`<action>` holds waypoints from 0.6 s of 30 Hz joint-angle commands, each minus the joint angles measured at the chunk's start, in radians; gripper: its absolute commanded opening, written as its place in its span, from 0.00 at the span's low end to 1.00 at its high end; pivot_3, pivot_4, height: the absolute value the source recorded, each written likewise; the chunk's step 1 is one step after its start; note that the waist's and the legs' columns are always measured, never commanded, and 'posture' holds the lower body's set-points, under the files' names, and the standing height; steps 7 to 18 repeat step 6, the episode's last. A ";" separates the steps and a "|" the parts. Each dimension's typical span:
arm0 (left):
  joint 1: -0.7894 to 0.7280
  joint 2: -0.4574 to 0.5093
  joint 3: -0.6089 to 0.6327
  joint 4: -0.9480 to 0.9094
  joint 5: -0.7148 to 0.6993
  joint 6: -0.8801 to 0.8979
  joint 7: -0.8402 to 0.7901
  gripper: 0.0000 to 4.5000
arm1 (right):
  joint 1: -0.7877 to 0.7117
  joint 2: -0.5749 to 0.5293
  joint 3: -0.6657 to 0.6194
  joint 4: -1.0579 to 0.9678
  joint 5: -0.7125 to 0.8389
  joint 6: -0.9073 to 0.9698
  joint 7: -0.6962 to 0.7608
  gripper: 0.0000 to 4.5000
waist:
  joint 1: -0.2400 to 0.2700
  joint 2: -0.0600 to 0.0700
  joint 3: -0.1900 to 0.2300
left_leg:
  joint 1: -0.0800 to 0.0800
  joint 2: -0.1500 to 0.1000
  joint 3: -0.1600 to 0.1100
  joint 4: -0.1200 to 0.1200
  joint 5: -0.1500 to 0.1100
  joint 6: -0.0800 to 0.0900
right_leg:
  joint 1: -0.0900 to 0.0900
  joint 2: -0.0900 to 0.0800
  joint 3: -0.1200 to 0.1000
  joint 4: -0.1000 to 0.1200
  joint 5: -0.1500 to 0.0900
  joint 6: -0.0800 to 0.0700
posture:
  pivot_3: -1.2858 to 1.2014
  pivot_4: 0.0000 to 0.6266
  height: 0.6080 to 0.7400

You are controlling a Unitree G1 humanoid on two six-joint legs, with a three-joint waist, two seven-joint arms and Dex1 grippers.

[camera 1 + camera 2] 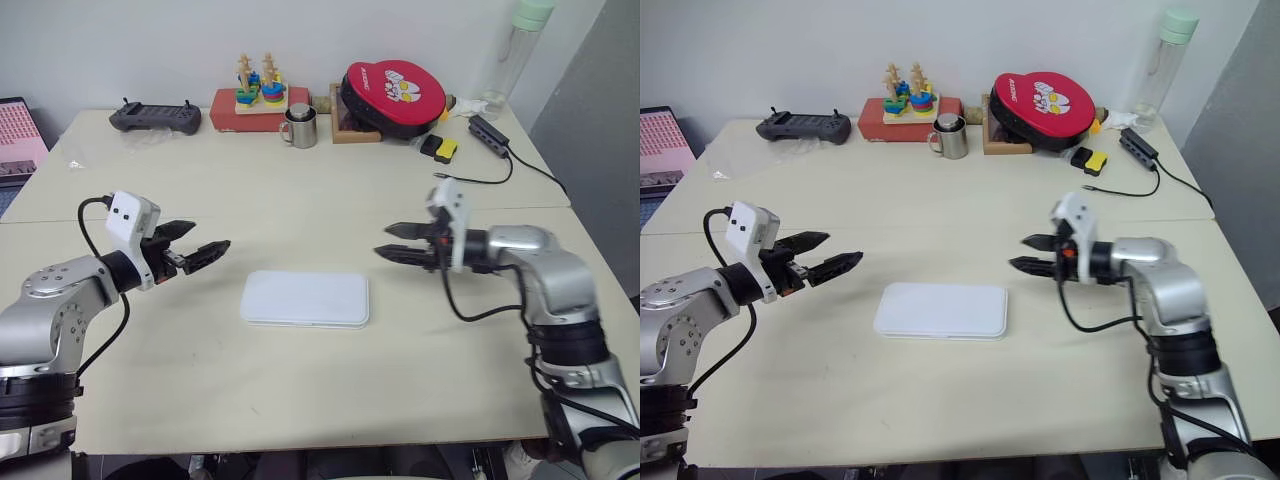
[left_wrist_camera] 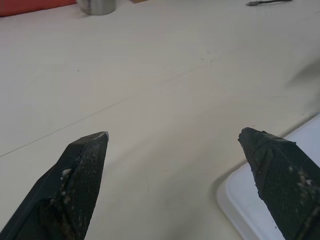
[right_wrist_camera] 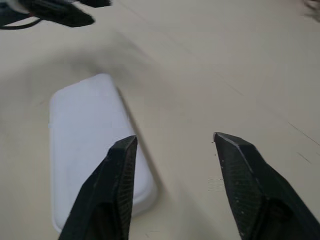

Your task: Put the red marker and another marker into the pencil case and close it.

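The pencil case (image 1: 305, 298) is lying shut, lid down, on the desk (image 1: 300, 190) midway between both arms, suggesting the task is finishing. The left pincer (image 1: 196, 244) is hovering wide open and empty; the right pincer (image 1: 405, 243) is gaping too, holding nothing. The red pouch (image 1: 393, 97) is bearing lettering, possibly "ACADEMIC", too small to confirm.

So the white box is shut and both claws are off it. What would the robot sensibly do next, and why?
Probably just draw both arms back. The pencil case lies closed on the table, with no marker in sight outside it. The left gripper and right gripper hang open on either side of it, touching nothing, so the job looks finished.
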 commanded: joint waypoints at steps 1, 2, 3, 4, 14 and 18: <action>-0.026 0.004 0.003 0.051 0.038 -0.069 -0.013 1.00 | 0.027 -0.069 -0.069 -0.046 0.019 0.020 -0.051 0.84 | 0.001 0.000 0.000 | -0.002 0.000 0.000 0.000 0.000 0.000 | -0.003 0.000 0.000 0.000 0.000 0.000 | 0.52 0.24 1.00; -0.029 0.006 0.004 0.062 0.042 -0.076 -0.017 1.00 | 0.034 -0.083 -0.074 -0.044 0.024 0.022 -0.057 0.90 | 0.000 0.000 0.000 | -0.004 0.000 0.000 0.000 0.000 0.000 | -0.004 0.000 0.000 0.001 0.000 0.000 | 0.52 0.24 1.00; -0.030 0.009 0.006 0.068 0.045 -0.083 -0.023 1.00 | 0.041 -0.095 -0.076 -0.044 0.029 0.023 -0.059 0.96 | 0.000 0.000 0.000 | -0.005 0.000 0.000 0.001 0.000 0.000 | -0.004 0.000 0.000 0.001 0.000 0.000 | 0.52 0.24 1.00; -0.031 0.015 0.011 0.076 0.045 -0.084 -0.029 1.00 | 0.046 -0.102 -0.077 -0.041 0.033 0.021 -0.063 1.00 | -0.001 0.000 0.000 | -0.005 0.000 0.000 0.001 0.000 0.000 | -0.004 0.000 0.000 0.001 0.000 0.000 | 0.52 0.24 1.00; -0.032 0.019 0.022 0.086 0.045 -0.081 -0.028 1.00 | 0.051 -0.105 -0.077 -0.038 0.041 0.019 -0.071 1.00 | -0.001 0.000 0.000 | -0.005 0.000 0.000 0.001 0.000 0.000 | -0.004 0.000 0.000 0.001 0.000 0.000 | 0.52 0.24 1.00; -0.032 0.019 0.022 0.086 0.045 -0.081 -0.028 1.00 | 0.051 -0.105 -0.077 -0.038 0.041 0.019 -0.071 1.00 | -0.001 0.000 0.000 | -0.005 0.000 0.000 0.001 0.000 0.000 | -0.004 0.000 0.000 0.001 0.000 0.000 | 0.52 0.24 1.00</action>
